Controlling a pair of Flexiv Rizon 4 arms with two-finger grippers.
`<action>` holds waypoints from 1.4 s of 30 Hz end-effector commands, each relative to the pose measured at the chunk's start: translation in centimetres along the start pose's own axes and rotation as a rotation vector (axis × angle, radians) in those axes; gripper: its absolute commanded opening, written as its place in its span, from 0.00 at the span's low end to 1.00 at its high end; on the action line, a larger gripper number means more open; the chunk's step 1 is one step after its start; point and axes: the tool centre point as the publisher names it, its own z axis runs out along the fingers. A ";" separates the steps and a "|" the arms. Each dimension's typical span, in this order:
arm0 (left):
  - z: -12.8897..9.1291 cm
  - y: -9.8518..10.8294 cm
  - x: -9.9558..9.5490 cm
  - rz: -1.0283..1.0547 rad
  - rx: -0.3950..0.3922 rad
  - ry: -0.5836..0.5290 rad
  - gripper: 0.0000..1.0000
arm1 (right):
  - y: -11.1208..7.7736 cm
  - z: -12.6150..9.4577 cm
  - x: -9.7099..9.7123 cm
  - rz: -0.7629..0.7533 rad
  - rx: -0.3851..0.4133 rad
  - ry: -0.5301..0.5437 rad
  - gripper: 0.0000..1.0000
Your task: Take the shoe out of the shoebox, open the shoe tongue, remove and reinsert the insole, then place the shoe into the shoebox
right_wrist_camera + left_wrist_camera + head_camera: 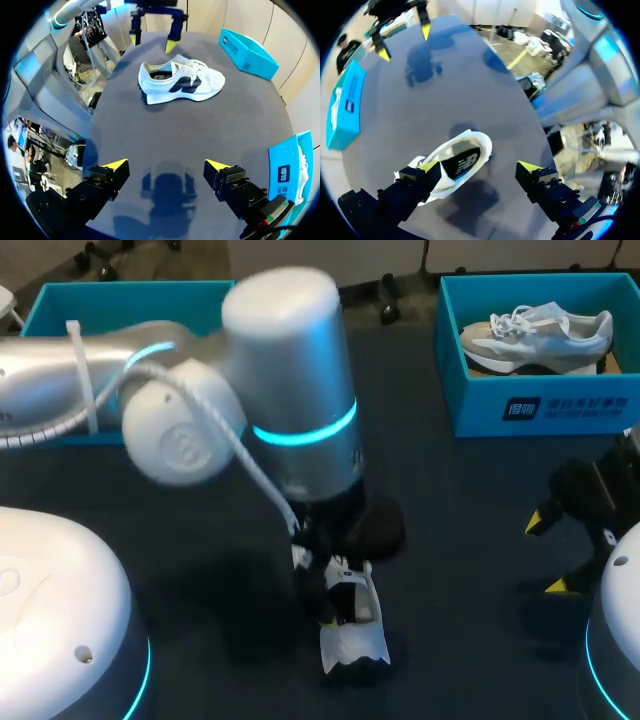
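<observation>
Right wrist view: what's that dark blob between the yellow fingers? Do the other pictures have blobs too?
Right wrist view: the shadow of the right gripper on the table. Left wrist view: a shadow under the left gripper by the shoe, another below the right gripper. Head view: dark patches around the shoe.

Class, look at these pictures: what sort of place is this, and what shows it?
Probably a robotics lab or test bench. The left arm and right arm hang over a dark table, which holds a white shoe and a blue shoebox with a second shoe inside.
</observation>
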 end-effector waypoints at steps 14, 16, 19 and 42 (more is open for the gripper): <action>5.3 -1.5 0.4 -0.132 -0.082 0.033 1.00 | 0.0 0.1 0.1 0.000 0.003 -0.002 1.00; 5.9 -1.7 0.5 -0.143 -0.093 0.031 1.00 | 0.0 0.1 0.1 0.000 0.003 -0.002 1.00; 6.8 -1.8 0.8 -0.151 -0.099 0.037 1.00 | 0.0 0.1 0.1 0.000 0.003 -0.002 1.00; 10.6 -1.8 2.0 -0.231 -0.139 0.018 0.80 | 0.0 0.1 0.1 0.000 0.003 -0.002 1.00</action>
